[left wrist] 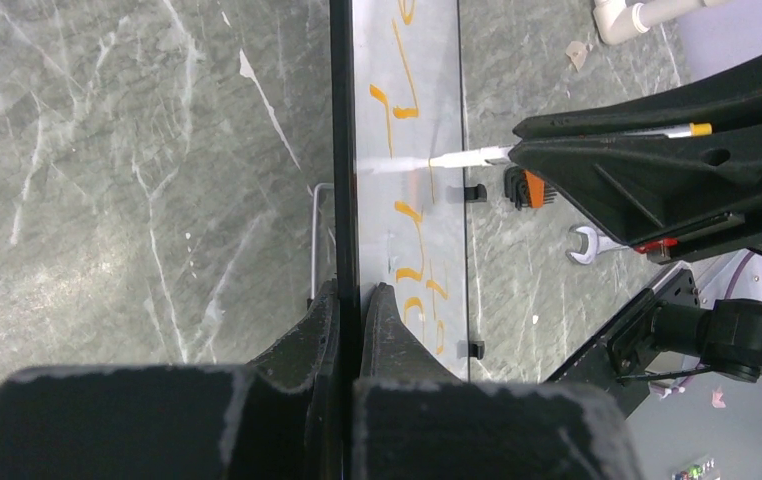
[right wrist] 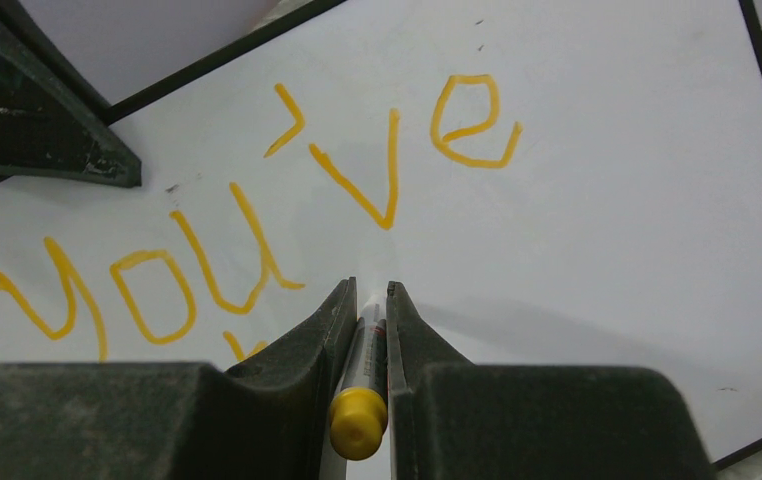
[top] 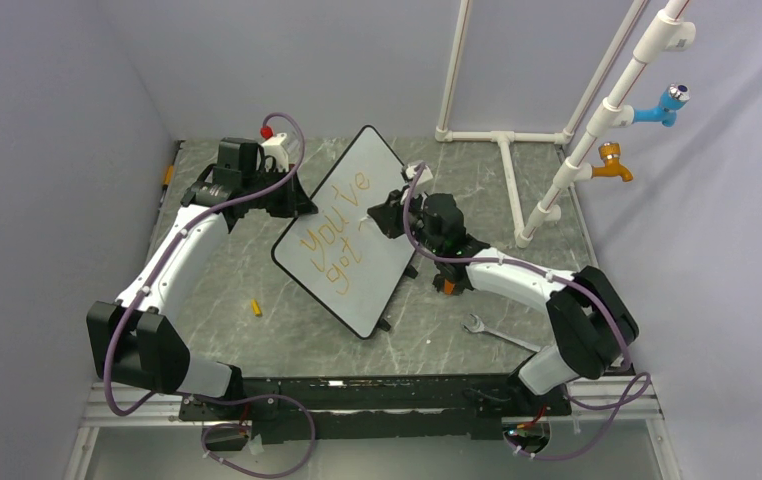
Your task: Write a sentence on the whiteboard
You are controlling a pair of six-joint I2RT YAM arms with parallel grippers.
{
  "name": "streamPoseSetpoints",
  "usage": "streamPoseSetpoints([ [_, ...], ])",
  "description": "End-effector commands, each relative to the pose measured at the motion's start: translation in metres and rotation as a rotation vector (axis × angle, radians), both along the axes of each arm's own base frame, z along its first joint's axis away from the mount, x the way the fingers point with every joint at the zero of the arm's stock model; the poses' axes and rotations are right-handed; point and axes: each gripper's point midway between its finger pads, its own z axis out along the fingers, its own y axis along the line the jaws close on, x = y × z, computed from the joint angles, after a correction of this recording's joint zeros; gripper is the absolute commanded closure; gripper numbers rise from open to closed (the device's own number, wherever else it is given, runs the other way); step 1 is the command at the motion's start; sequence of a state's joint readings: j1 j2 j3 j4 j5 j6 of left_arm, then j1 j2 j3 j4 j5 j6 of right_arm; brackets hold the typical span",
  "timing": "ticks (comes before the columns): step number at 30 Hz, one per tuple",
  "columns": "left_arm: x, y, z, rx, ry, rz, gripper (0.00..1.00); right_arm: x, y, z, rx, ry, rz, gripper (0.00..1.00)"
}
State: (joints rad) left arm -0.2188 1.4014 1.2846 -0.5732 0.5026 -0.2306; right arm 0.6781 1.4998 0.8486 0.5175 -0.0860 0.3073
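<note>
While clamping the whiteboard (top: 369, 292) by its thin black rim in the left gripper (left wrist: 349, 300), jaws pressed tight on that edge, bracing it propped at a slant in the middle of the table (top: 257, 262). Pinching a marker (right wrist: 359, 405) in the right gripper (right wrist: 370, 290), jaws closed on the barrel, yellow end cap toward the wrist. Long axis of the marker in line with the fingers, aimed nearly square at the white face. Tip seemingly resting on the surface, as seen from the left wrist, where it meets its own reflection; hard to be sure of contact.

Placed just below the foot of the "v" in the top line, just right of the lower word. Blank white from there on, rightward along the lower line and away from the left gripper's end of the board. Right arm much the nearer to that blank stretch, and the only one with the pen. Likely calls for a sideways travel along the line, not a push into the board.

As for the sentence (top: 335, 238): orange hand-drawn letters, "You've" above and "got" beneath, strokes thick and a little uneven. Judged unfinished, with room for more after "got". Board itself glossy white, rounded at the corners.
</note>
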Motion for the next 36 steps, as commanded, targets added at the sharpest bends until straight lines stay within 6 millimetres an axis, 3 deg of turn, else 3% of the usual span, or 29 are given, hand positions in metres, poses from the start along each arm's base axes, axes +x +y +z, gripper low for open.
streamPoseSetpoints([
  [1, 0.013, 0.025, 0.008, 0.149, -0.147, 0.034, 1.00, 0.014, 0.003, 0.016, 0.035, -0.026, -0.029, 1.00],
  [9, 0.013, 0.026, 0.009, 0.150, -0.150, 0.037, 1.00, 0.015, 0.001, 0.022, 0.023, -0.032, -0.033, 1.00],
  [19, 0.013, 0.026, 0.009, 0.151, -0.149, 0.038, 1.00, 0.004, -0.007, 0.054, 0.051, -0.074, -0.030, 1.00],
  [36, 0.014, 0.026, 0.007, 0.153, -0.145, 0.038, 1.00, 0.009, 0.009, 0.058, 0.078, -0.059, 0.018, 1.00],
])
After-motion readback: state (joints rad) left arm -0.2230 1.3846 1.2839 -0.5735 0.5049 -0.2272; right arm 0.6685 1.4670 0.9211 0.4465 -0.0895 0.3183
